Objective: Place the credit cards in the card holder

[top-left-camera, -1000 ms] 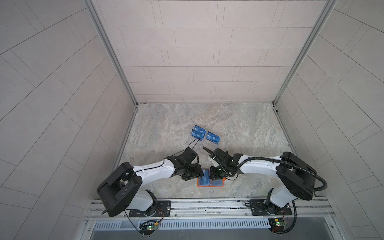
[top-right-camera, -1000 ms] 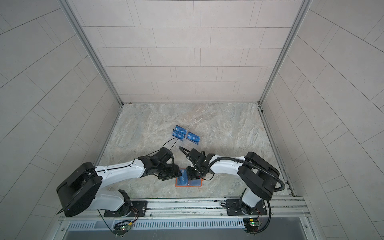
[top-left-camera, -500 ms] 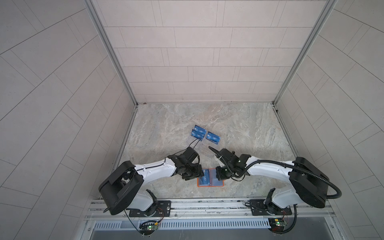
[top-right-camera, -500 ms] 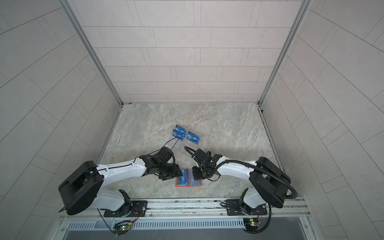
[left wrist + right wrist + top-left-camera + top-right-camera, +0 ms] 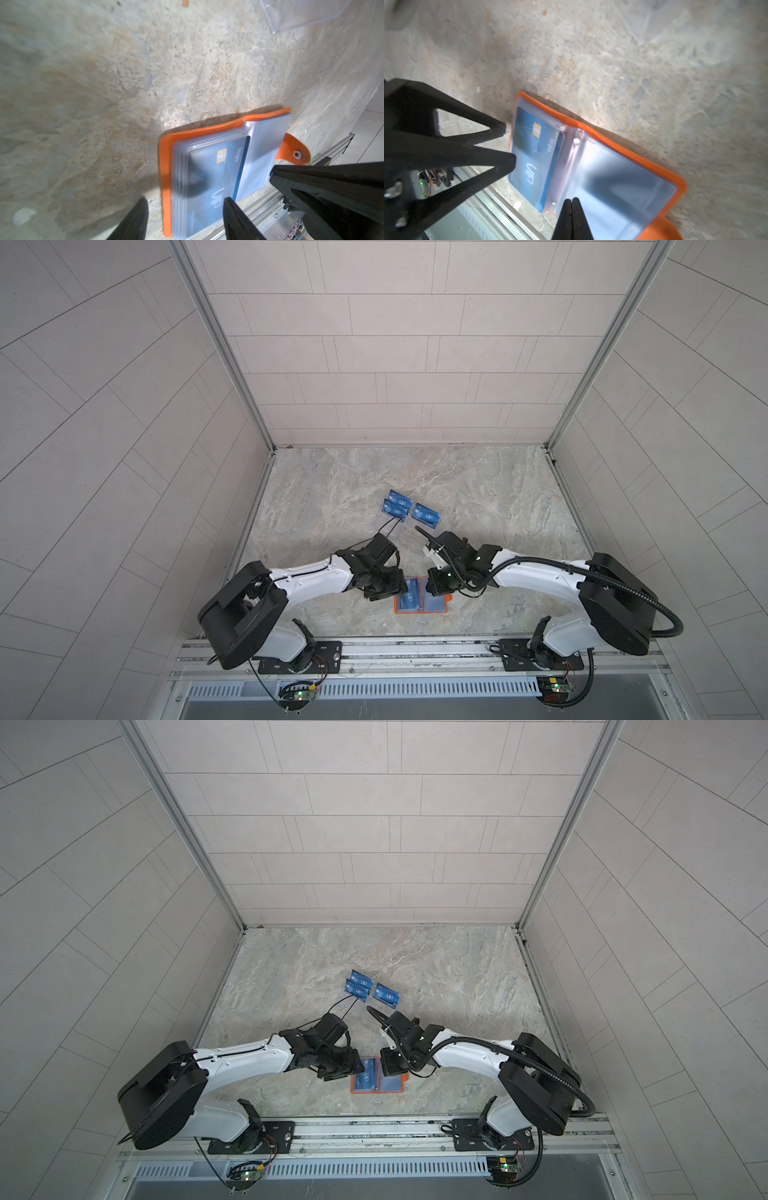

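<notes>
You have the card holder (image 5: 419,612) lying open on the table (image 5: 332,497), just beside the front rail (image 5: 415,649). One blue card (image 5: 535,153) sits in its left sleeve.

Your left gripper (image 5: 186,202) has its jaws apart, astride the holder's left edge: one finger over bare table, the other over the sleeved card.

Your right gripper (image 5: 572,200) is closed on nothing, its tip above the holder's right page, beside the spine.

Three more blue cards (image 5: 401,506) stand in a clear rack (image 5: 407,539) beyond the holder, well apart from it.

Bare table lies on either side of the holder.
</notes>
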Available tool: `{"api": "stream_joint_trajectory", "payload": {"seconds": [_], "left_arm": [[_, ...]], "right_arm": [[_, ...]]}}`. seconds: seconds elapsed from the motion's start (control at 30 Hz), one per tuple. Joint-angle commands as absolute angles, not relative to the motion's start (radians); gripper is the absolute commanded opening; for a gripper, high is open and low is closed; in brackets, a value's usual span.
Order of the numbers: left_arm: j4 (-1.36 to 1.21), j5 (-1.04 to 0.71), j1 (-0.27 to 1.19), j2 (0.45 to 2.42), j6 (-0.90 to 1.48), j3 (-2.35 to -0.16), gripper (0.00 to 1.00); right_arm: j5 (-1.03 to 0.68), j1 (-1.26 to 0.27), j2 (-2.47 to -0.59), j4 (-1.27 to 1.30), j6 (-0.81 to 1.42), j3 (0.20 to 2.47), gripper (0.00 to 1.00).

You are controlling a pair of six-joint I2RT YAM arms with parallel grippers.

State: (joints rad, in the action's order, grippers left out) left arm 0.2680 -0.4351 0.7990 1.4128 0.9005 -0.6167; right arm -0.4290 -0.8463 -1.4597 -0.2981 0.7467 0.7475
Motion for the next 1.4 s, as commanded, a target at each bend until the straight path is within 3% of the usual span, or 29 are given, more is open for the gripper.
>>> {"api": "stream_joint_trajectory", "payload": {"seconds": [0.0,0.33,0.57,1.03,1.37], "left_arm": [[0.327,-0.42,0.803,1.431,0.896,-0.622,0.62],[0.327,-0.425,0.803,1.427,0.896,-0.632,0.62],[0.349,-0.424,0.804,1.434,0.888,-0.644,0.64],[0.235,-0.499,0.84,1.499,0.937,-0.655,0.66],[0.133,-0.529,0.844,1.385,0.963,-0.647,0.64]], "right_arm": [[-0.443,-0.853,-1.472,-0.299,0.731,0.771,0.07],[-0.444,-0.855,-1.587,-0.293,0.712,0.779,0.07],[-0.36,-0.843,-1.601,-0.385,0.721,0.754,0.06],[-0.359,-0.799,-1.623,-0.387,0.731,0.716,0.04],[-0.364,-0.799,-1.62,-0.359,0.733,0.709,0.04]]}}
